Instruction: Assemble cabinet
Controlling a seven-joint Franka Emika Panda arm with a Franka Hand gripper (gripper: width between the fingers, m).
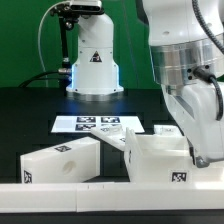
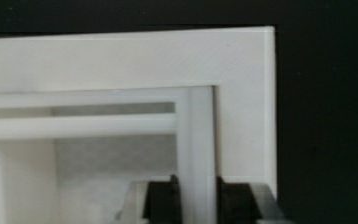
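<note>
The cabinet's open white box (image 1: 155, 158), with a marker tag on its front, lies on the black table at the exterior view's right. A second white cabinet part (image 1: 60, 160) with tags lies to its left, with a gap between them. My gripper (image 1: 203, 157) comes down at the box's right side. In the wrist view my gripper (image 2: 201, 192) has a dark finger (image 2: 163, 203) on each side of a thin white wall (image 2: 197, 130) of the box. The jaws are starting to open around that wall. Inner shelves of the box (image 2: 87, 110) show beyond.
The marker board (image 1: 95, 123) lies flat behind the parts. The white robot base with a triangle mark (image 1: 93, 62) stands at the back. A long low white rail (image 1: 90, 198) runs along the front. A small white piece (image 1: 165, 129) lies behind the box.
</note>
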